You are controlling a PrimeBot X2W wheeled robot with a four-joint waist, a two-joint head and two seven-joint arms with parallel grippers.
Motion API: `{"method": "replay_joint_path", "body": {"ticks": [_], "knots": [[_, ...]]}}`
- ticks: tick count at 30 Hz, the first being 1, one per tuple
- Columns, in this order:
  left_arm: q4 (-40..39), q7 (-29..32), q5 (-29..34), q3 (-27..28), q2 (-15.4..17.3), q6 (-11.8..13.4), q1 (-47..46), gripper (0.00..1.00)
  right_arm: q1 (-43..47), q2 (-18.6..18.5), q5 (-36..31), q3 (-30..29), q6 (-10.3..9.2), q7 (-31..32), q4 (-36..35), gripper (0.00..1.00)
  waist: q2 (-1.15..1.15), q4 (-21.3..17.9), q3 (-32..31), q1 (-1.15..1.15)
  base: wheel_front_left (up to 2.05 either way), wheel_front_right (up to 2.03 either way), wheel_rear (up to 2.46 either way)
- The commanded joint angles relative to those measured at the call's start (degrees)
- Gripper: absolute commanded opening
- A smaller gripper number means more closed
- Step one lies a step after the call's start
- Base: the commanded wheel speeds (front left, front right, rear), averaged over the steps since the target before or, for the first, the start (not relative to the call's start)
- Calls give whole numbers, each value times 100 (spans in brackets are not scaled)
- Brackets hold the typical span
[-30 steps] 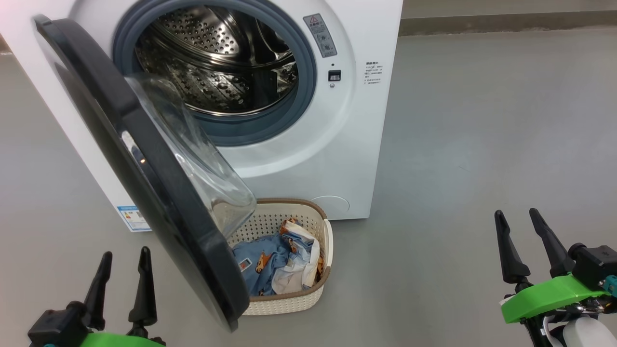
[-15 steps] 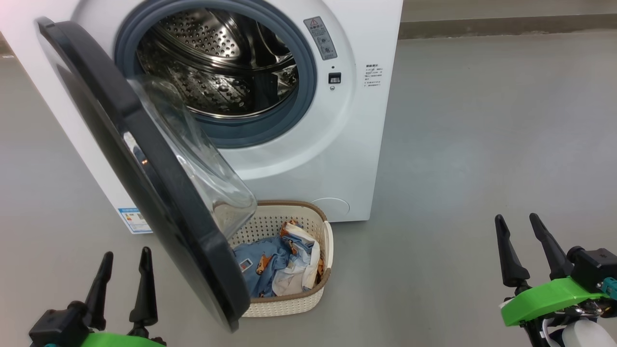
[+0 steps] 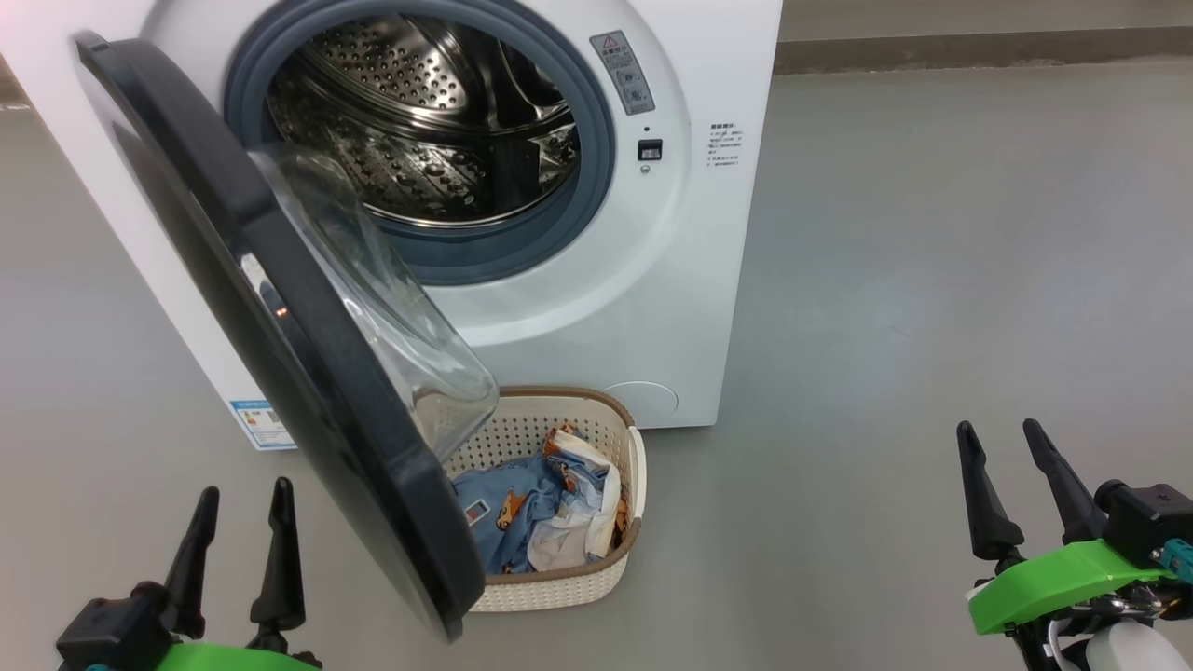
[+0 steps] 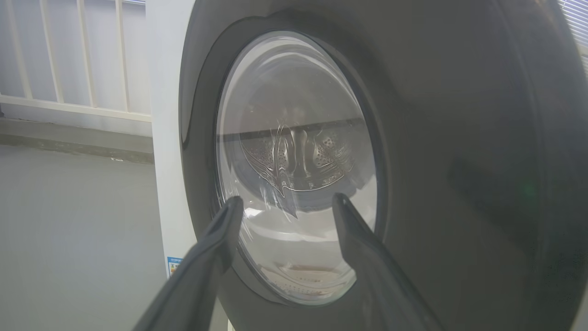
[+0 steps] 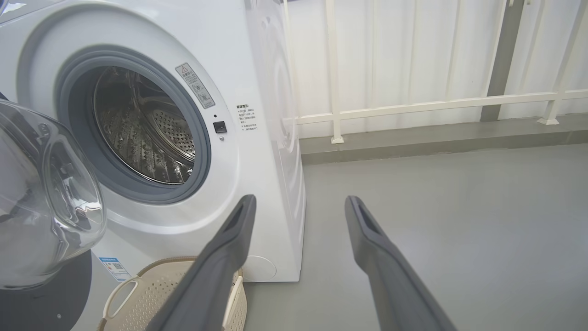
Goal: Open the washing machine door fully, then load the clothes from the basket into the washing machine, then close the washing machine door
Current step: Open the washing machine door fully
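The white washing machine [image 3: 652,280] stands with its steel drum [image 3: 419,121] exposed. The washing machine door [image 3: 233,242] hangs open at an angle towards me on the left, its glass bowl [image 3: 391,317] over the basket [image 3: 559,592]. The basket sits on the floor against the machine's front, partly hidden by the door, with the clothes [image 3: 522,513] inside. My left gripper [image 3: 243,488] is open, low and left of the door's outer face [image 4: 459,161], touching nothing. My right gripper [image 3: 998,427] is open over bare floor, far right of the basket [image 5: 174,294].
Grey floor [image 3: 932,280] spreads wide to the right of the machine. A low kerb [image 3: 979,47] and a white railing [image 5: 413,105] run along the back. A blue label [image 3: 256,419] sits low on the machine's left side.
The head view has shifted slightly, and my right gripper sits a little lower in it. The door, basket and left gripper have not visibly moved.
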Motion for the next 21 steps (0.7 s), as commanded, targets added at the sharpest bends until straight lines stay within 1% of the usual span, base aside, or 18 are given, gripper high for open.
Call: {"method": "replay_joint_path", "body": {"ticks": [1, 6, 7, 8, 9, 10, 13, 17, 21], "knots": [[-136, -37, -12, 177, 124, 3, -191, 100, -161, -65, -8, 132, 43, -53, -110, 100, 0, 3, 0, 0, 0, 0, 0], [-131, -37, -19, 171, 119, 3, -196, 100, -173, -62, -6, 146, 43, -53, -93, 100, 0, 12, -4, 0, 0, 0, 0], [-132, -37, -22, 168, 119, 3, -198, 62, -172, -60, -6, 145, 43, -53, -92, 100, 0, 15, -4, 0, 0, 0, 0], [-135, -37, -26, 166, 119, 3, -201, 39, -171, -59, -5, 144, 43, -53, -91, 100, 0, 18, -3, 0, 0, 0, 0], [-150, -37, -31, 172, 118, 3, -205, 11, -171, -59, -4, 142, 43, -53, -91, 100, 0, 21, -1, 0, 0, 0, 0], [-176, -37, -31, 180, 118, 3, -207, 0, -172, -58, -3, 140, 43, -53, -91, 100, 0, 25, 2, 0, 0, 0, 0], [-308, -37, -37, 173, 119, 3, -217, 0, -169, -50, -4, 125, 43, -53, -94, 100, 0, 40, 7, 0, 0, 0, 0], [-686, -37, -35, 238, 58, 3, -243, 0, -144, -20, -12, 104, 43, -53, -104, 100, 0, 71, 12, 0, 0, 0, 0], [-1454, -37, 101, 290, -71, 3, -274, 0, -127, 20, -25, 115, 43, -53, -96, 100, 0, 109, 5, 0, 0, 0, 0]]}}
